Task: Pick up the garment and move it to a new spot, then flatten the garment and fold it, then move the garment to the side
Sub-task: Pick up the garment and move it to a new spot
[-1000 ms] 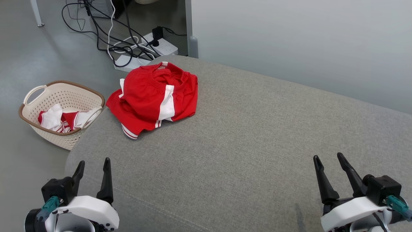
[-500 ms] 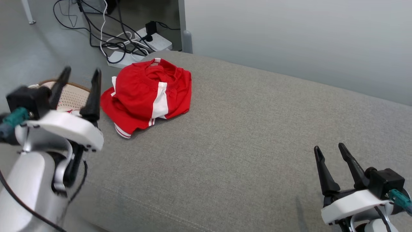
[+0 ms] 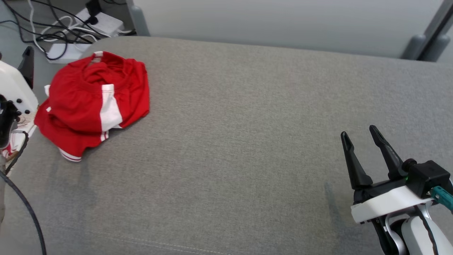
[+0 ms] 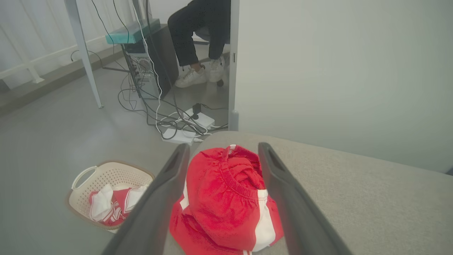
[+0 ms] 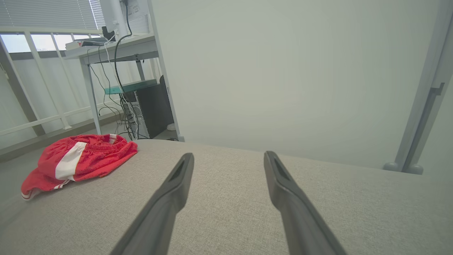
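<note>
Far left, on the floor beside the desk [image 3: 247, 148], sits a beige basket [image 4: 106, 175] with more red-and-white cloth in it, probably the supply pile. Not part of this step. Behind it are a power strip [image 4: 180, 136] and tangled cables, and a seated person's legs [image 4: 198, 39] further back.

Next, the left claw [image 4: 223, 148]: fingers spread wide, nothing between them, not touching anything. In its wrist view the garment [image 3: 88, 102] sits framed right between the two fingers, so it looks lined up for a straight reach-in. In the head view the claw's white housing is at the left border, just beside the garment.

The garment is red shorts with a white side stripe, bunched in a loose heap with the elastic waistband up. It lies on the desk near the far left corner, close to the left edge; can't tell if any of it overhangs. It's crumpled, so nothing is flattened or folded yet and the task is at its very start.

The desk's middle is bare grey fabric, likely the new spot.

On the right, the right claw [image 3: 359, 131] is also fully spread and empty. It hovers low over the desk, well apart from the garment, likely parked out of the way until flattening needs two claws.

Risks: pinching only the top layer, or nudging the heap off the near edge.
</note>
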Motion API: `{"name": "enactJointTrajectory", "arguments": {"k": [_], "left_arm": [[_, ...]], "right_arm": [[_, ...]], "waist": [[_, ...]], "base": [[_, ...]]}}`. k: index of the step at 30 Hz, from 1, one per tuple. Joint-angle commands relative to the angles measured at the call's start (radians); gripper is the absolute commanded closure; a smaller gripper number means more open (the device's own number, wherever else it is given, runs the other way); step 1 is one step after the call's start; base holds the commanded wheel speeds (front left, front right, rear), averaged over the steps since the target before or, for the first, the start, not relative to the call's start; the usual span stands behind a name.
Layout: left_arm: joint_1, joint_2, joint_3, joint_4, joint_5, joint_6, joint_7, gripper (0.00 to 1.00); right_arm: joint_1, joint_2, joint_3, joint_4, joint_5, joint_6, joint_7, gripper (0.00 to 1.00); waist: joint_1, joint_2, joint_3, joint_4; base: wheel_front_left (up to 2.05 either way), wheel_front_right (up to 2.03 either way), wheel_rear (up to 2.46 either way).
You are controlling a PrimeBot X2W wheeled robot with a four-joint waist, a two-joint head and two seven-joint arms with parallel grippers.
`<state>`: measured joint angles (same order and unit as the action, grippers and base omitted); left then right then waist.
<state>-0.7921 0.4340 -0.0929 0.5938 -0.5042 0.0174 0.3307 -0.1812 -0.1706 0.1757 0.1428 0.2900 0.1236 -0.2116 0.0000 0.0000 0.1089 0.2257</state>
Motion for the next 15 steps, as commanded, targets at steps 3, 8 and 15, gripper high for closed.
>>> {"name": "enactJointTrajectory", "arguments": {"k": [3, 8, 15], "left_arm": [[-0.068, 0.078, 0.054, 0.087, -0.034, -0.011, 0.039, 0.0], [-0.073, 0.093, 0.099, 0.209, -0.101, -0.022, 0.103, 0.0], [-0.066, 0.104, 0.118, 0.281, -0.132, -0.025, 0.127, 0.0]], "right_arm": [[-0.056, -0.029, 0.032, -0.039, -0.007, 0.007, 0.004, 0.0], [-0.085, -0.048, 0.043, -0.054, 0.0, 0.007, 0.01, 0.0], [-0.104, -0.061, 0.036, -0.064, 0.0, 0.007, 0.013, 0.0]], "waist": [[0.0, 0.0, 0.119, -0.113], [0.0, 0.0, 0.189, -0.154], [0.0, 0.0, 0.247, -0.175]], "base": [[0.0, 0.0, 0.0], [0.0, 0.0, 0.0], [0.0, 0.0, 0.0]]}}
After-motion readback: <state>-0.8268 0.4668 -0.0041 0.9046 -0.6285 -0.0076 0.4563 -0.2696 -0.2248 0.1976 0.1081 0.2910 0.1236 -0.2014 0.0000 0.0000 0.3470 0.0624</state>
